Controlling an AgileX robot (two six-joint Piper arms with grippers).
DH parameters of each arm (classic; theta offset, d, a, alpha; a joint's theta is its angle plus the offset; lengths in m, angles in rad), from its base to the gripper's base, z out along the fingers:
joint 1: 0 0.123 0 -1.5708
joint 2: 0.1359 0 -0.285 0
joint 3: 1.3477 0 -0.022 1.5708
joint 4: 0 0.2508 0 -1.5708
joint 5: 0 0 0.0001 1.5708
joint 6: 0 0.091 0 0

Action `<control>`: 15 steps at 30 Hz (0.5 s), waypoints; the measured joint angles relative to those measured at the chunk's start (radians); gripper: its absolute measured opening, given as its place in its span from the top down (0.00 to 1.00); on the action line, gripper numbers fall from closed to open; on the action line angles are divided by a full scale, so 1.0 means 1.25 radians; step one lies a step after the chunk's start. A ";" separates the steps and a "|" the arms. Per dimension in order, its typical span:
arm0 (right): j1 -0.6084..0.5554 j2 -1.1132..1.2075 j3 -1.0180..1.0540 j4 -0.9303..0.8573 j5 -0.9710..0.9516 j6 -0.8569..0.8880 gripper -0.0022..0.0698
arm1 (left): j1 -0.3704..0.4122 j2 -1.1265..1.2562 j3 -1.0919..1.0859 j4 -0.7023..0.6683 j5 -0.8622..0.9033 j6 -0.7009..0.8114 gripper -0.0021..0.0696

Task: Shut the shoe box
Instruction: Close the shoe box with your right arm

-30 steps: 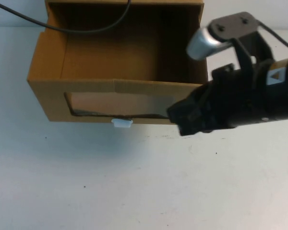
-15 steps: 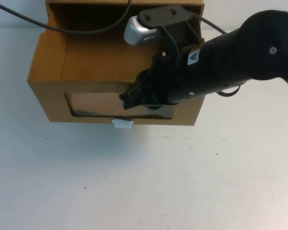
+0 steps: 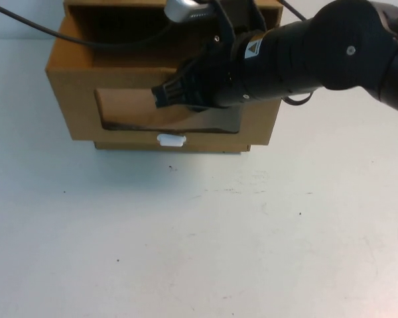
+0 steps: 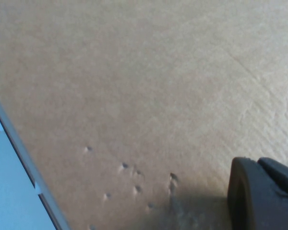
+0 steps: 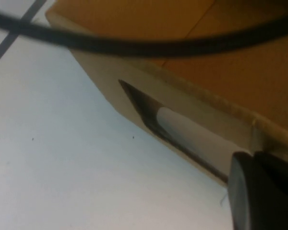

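Pale, matte white desk [image 3: 205,252], faintly scuffed and dotted with a few dark specks, filling nearly the whole high view; only a strip of pale wall beyond it. Thin black cable [image 3: 86,38] curving from the far left corner over the box top.

At the far middle of the desk, slightly left of centre, the shoe box [image 3: 79,99]: brown corrugated cardboard, drawer-style, rectangular, with square edges. Front panel facing the camera, cut with a wide rectangular window [image 3: 129,109] showing more cardboard behind clear film. Small white pull tab [image 3: 171,140] just below the window, near the front's middle. Drawer still open, its inside showing, a thin darker strip of cardboard along the bottom edge.

Left end effector [image 4: 266,194] visible only in the left wrist view, as two dark rubbery fingertips at the corner, right up against a plain cardboard surface marked with small dents and faint corrugation lines; clenched.

Right arm, glossy black, reaching in from the right across the box front. Right end effector [image 3: 164,95] over the window's upper middle part, apparently against the front panel; clenched. In the right wrist view, only two dark fingertips, closed together, at the edge, beside the box's pale cardboard rim [image 5: 197,103] and a blurred black cable across the top.
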 joint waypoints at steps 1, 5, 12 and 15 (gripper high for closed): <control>-0.002 0.000 -0.004 0.002 -0.009 0.000 0.99 | 0.000 0.000 0.000 0.000 0.000 0.000 0.97; -0.028 0.003 -0.009 0.010 -0.040 0.000 0.99 | 0.000 0.000 0.000 0.000 0.000 0.000 0.97; -0.073 0.020 -0.012 0.068 -0.087 -0.004 0.99 | 0.000 0.000 0.000 0.000 0.000 0.000 0.97; -0.091 0.026 -0.013 0.105 -0.137 -0.033 0.99 | 0.000 0.000 0.000 0.000 0.000 0.000 0.97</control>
